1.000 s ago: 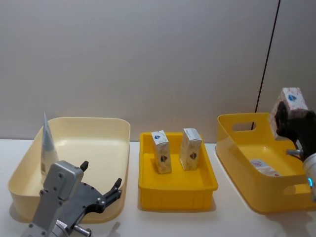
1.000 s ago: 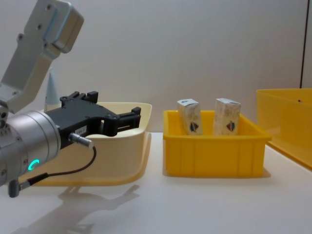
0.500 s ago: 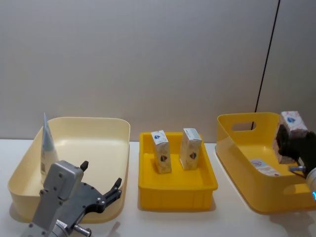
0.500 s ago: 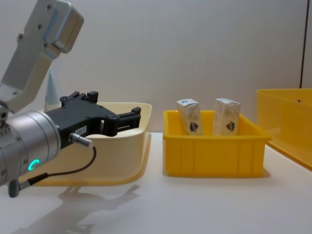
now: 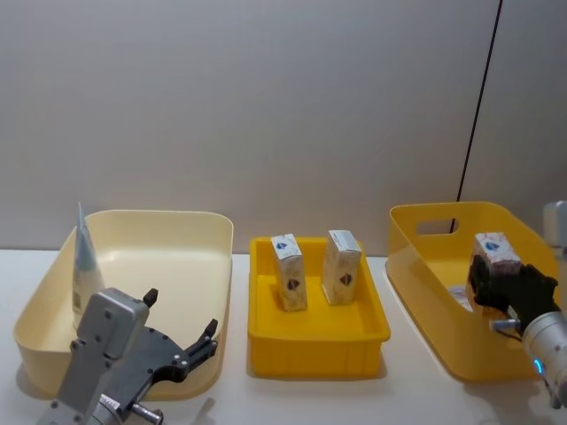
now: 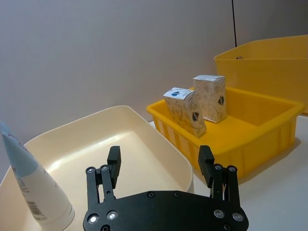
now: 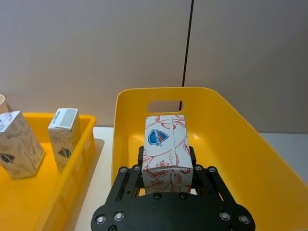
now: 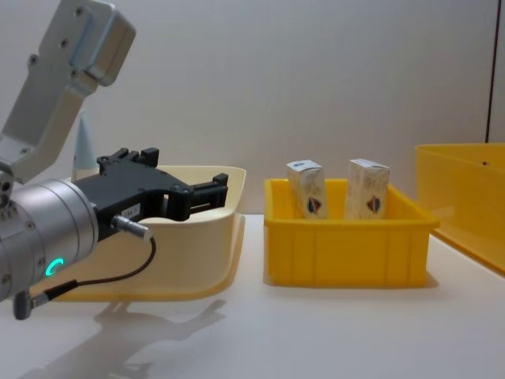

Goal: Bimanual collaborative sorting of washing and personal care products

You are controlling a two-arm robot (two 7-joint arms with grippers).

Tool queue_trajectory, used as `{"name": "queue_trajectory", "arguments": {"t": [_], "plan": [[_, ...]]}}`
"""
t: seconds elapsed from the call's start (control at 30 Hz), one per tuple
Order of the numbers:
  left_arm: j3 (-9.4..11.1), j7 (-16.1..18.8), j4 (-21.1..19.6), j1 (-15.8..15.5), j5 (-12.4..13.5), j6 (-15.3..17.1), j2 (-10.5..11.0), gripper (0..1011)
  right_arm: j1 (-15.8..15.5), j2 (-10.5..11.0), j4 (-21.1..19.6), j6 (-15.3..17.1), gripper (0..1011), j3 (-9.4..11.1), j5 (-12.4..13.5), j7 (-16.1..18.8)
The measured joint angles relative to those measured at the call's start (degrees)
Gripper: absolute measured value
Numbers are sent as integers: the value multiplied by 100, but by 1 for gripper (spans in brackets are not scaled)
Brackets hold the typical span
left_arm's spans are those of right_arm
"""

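Lowering from well above the rim a second ago, the right tool (image 5: 496, 285) is now sitting inside the large yellow plastic bin (image 5: 425, 266), gripping a small white carton with red floral print (image 7: 165, 147). Two more small white cartons (image 5: 289, 271) are standing in the small yellow tray (image 5: 314, 350). By the cream plastic tub (image 5: 177, 232), the left tool (image 8: 207, 192) is hovering with fingers spread, near a pale-blue tapered squeeze tube (image 5: 84, 266) inside it.
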Motion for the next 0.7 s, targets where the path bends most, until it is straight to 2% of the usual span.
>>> {"name": "queue_trajectory", "arguments": {"t": [0.13,0.17,0.2,0.23,0.33,0.47,0.5,0.6,0.63,0.7], "plan": [[0,0,0,-1,0,0,0,1003,21,-17,53,49,510,-26,-22,-1],[0,0,0,-1,0,0,0,1003,26,-20,62,57,568,-30,-26,-2],[0,0,0,0,0,0,0,1003,29,-21,69,67,568,-34,-29,-2],[0,0,0,0,0,0,0,1003,31,-24,79,74,630,-39,-33,-3],[0,0,0,0,0,0,0,1003,43,-34,108,100,689,-53,-46,-4],[0,0,0,-1,0,0,0,1003,52,-43,139,126,834,-69,-55,-5],[0,0,0,0,0,0,0,1003,54,-45,144,130,834,-70,-56,-5],[0,0,0,0,0,0,0,1004,57,-51,152,138,938,-73,-63,-6],[0,0,0,0,0,0,0,1004,57,-53,153,138,938,-73,-64,-6],[0,0,0,0,0,0,0,1003,54,-56,150,116,1001,-70,-64,-2]]}}
